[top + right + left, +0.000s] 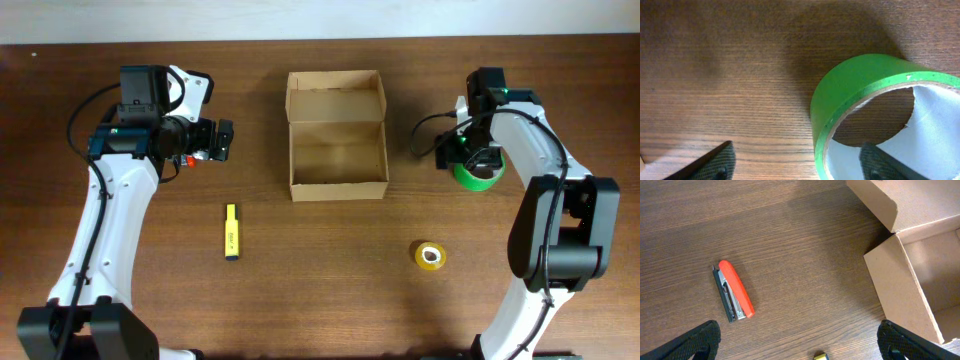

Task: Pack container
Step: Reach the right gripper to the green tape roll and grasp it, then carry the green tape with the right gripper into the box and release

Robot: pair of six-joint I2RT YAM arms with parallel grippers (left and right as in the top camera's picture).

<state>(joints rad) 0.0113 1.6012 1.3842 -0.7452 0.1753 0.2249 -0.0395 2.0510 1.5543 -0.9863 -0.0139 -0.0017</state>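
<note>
Now | left gripper: fingers spread wide, red stapler ahead between them, container past one finger | right gripper: fingers spread, straddling wall of green tape roll

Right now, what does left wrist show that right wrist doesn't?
Only left wrist: a red stapler, a corner of the open box, and the tip of a yellow marker at the bottom edge. Only right wrist: the green tape roll, close up. Both: the wood table, with the left gripper and right gripper each spread open in its own view.
</note>
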